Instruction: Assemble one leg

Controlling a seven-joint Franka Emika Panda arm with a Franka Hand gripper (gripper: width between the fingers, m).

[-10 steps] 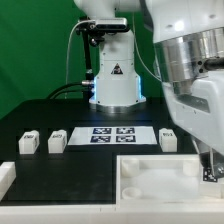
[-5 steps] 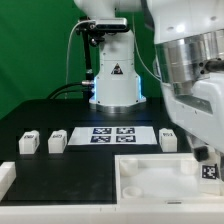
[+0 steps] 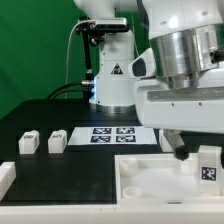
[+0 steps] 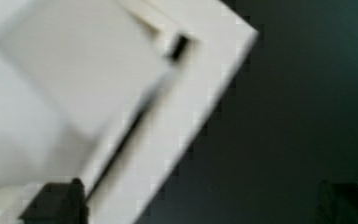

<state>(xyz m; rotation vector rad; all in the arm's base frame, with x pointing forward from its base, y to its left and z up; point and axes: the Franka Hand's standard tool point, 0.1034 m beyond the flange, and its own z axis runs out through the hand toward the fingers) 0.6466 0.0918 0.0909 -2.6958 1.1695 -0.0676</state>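
Note:
A leg, a small white post with a tag facing the camera, stands upright at the right end of the white tray. It stands apart from my gripper, whose dark fingertip hangs just to the exterior view's left of it. Two more legs stand at the left. Another leg is partly hidden behind the finger. In the wrist view my gripper is open with nothing between the fingers. Below it lies a blurred white tray edge.
The marker board lies flat in the middle of the black table. The robot base stands behind it. A white part sits at the front left edge. My arm's large body fills the upper right of the exterior view.
My arm has swung toward the exterior view's left. The tagged leg at the tray's right end, covered by the gripper before, now stands uncovered and free.

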